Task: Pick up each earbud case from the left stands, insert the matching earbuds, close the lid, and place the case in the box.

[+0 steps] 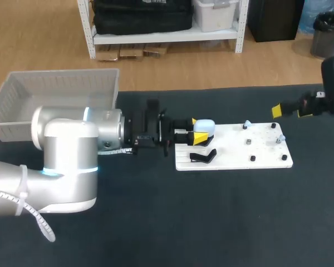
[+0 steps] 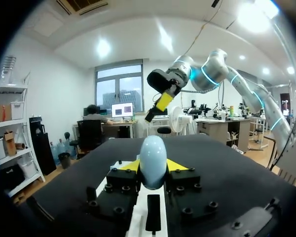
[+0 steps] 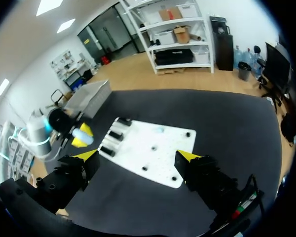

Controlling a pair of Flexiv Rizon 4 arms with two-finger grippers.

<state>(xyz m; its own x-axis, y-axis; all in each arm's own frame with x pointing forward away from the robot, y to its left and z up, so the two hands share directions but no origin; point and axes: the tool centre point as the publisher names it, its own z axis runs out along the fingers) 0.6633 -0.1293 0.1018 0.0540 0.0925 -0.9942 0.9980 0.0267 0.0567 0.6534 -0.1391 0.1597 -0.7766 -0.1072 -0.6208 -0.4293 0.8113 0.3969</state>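
A pale blue earbud case (image 1: 204, 127) is held in the air over the left end of the white board (image 1: 234, 150). My left gripper (image 1: 193, 133) is shut on it, one yellow tip on each side. The left wrist view shows the case (image 2: 153, 160) upright between the fingertips (image 2: 130, 166), above the board's edge and a black stand (image 2: 153, 217). The case is off its stand. Two small pale earbuds (image 1: 246, 123) (image 1: 279, 138) lie on the right half of the board. My right gripper (image 1: 289, 109) hangs open above the table's far right, away from the board (image 3: 153, 148).
A grey box (image 1: 55, 94) stands at the back left, behind my left arm. An empty black stand (image 1: 203, 156) is on the board's near left. Several small pegs (image 1: 253, 158) dot the board. In the right wrist view the box (image 3: 89, 96) lies beyond the board.
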